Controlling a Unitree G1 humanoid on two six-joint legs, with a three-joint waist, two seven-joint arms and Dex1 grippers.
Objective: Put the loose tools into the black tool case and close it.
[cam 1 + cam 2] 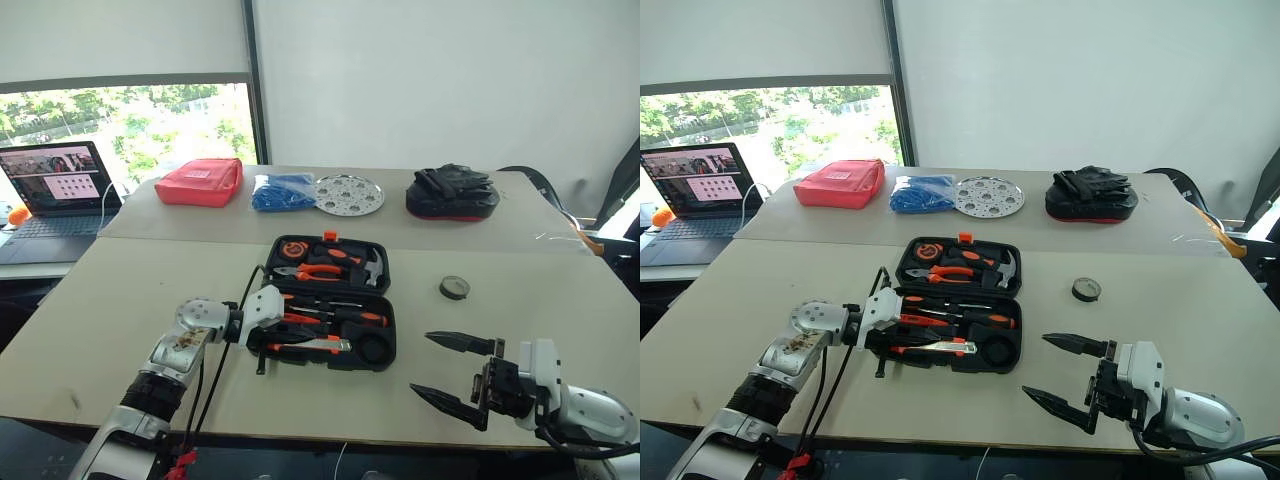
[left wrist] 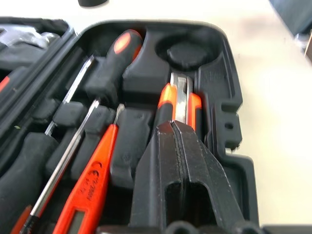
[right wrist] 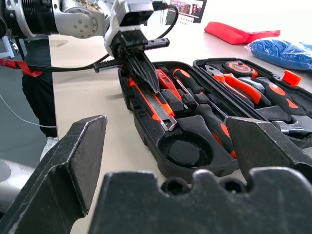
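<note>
The black tool case (image 1: 392,300) lies open in the middle of the table. Two long screwdrivers (image 1: 345,313) and a slim orange screwdriver (image 2: 92,180) rest in recesses of its near half. The orange-and-black utility knife (image 2: 183,100) lies along the near edge of that half. My left gripper (image 1: 294,338) is shut, and its joined fingertips (image 2: 174,130) sit on or just over the knife's handle. The small black tape roll (image 1: 454,287) lies on the table to the right of the case. My right gripper (image 1: 420,362) hangs open near the table's front right, with nothing between its fingers.
Pliers, a hammer and a tape measure fill the case's far half (image 1: 330,262). A round recess (image 3: 187,151) in the near half is vacant. At the back stand a red pouch (image 1: 200,182), a blue bag (image 1: 282,191), a perforated metal disc (image 1: 349,194) and a black bag (image 1: 452,193). A laptop (image 1: 55,185) is at far left.
</note>
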